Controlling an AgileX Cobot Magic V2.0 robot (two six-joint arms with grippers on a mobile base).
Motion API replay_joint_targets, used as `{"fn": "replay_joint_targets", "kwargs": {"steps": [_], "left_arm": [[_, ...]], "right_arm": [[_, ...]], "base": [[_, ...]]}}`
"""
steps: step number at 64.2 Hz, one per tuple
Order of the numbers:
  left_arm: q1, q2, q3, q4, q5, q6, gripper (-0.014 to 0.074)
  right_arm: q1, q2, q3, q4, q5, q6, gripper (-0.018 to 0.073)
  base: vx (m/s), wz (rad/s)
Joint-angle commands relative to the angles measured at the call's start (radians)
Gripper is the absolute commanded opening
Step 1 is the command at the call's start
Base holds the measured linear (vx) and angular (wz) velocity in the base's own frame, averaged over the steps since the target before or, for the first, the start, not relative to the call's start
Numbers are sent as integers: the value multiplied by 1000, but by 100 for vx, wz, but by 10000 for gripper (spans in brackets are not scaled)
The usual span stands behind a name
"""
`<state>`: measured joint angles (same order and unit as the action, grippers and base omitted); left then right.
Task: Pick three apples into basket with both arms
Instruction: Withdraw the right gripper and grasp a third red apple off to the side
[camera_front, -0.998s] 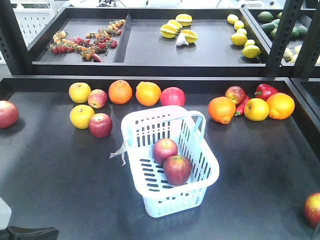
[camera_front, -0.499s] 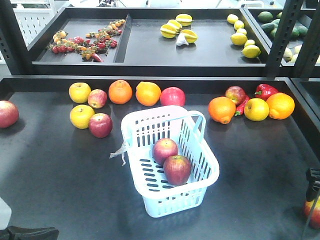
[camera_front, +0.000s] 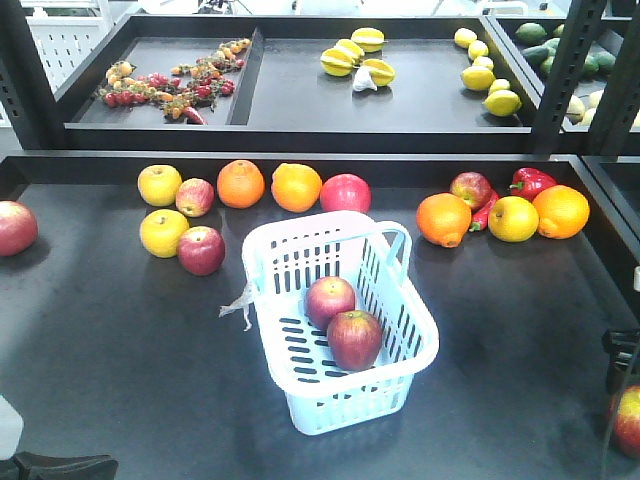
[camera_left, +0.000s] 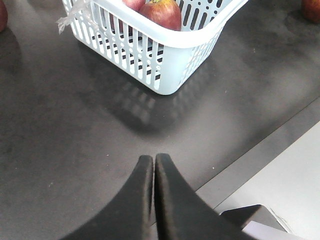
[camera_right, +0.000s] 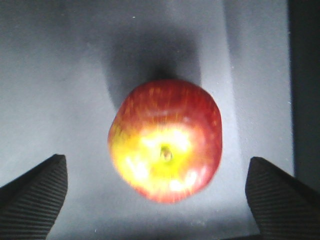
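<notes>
The pale basket (camera_front: 424, 346) stands mid-table and holds two red apples (camera_front: 330, 300) (camera_front: 354, 339). A third apple (camera_front: 628, 421) lies at the table's near right edge, under the black end of my right arm (camera_front: 622, 356). In the right wrist view this apple (camera_right: 165, 152) sits on the table between the wide-apart fingers of my right gripper (camera_right: 156, 159), which is open and not touching it. My left gripper (camera_left: 153, 157) is shut on nothing, low over the table in front of the basket (camera_left: 165, 65).
More apples (camera_front: 201, 250) (camera_front: 345, 193) (camera_front: 470, 188) (camera_front: 15, 227), oranges (camera_front: 241, 183) (camera_front: 443, 219), yellow fruits (camera_front: 163, 232) and red peppers (camera_front: 530, 183) lie along the table's back. A raised shelf (camera_front: 300, 135) behind carries lemons and small tomatoes. Black posts (camera_front: 560, 70) flank it.
My right arm has come into view at the right edge and now hangs above the apple there. The basket, its apples and the left arm have not moved.
</notes>
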<state>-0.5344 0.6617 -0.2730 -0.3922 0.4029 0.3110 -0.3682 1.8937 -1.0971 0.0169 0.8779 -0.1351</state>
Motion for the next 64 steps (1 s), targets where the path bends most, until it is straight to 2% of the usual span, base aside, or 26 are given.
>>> {"fn": "replay_joint_targets", "kwargs": {"steps": [1,22,33,46,64], "left_arm": [[-2,-1,-23,-19,-44,-10,-8],[-2,-1,-23,-19,-44,-10,-8],[-2,-1,-23,-19,-44,-10,-8],[-2,-1,-23,-19,-44,-10,-8],[-2,-1,-23,-19,-44,-10,-8]], "right_arm": [[-5,-8,-30,-10,-14,0,676],[-5,90,-36,-11,-38,19,648],[-5,101,-36,-11,-46,19,601],[-5,101,-36,-11,-44,25,461],[-5,82,-37,-5,-22,20,202]], "base": [[0,0],[0,0],[0,0],[0,0],[0,0]]}}
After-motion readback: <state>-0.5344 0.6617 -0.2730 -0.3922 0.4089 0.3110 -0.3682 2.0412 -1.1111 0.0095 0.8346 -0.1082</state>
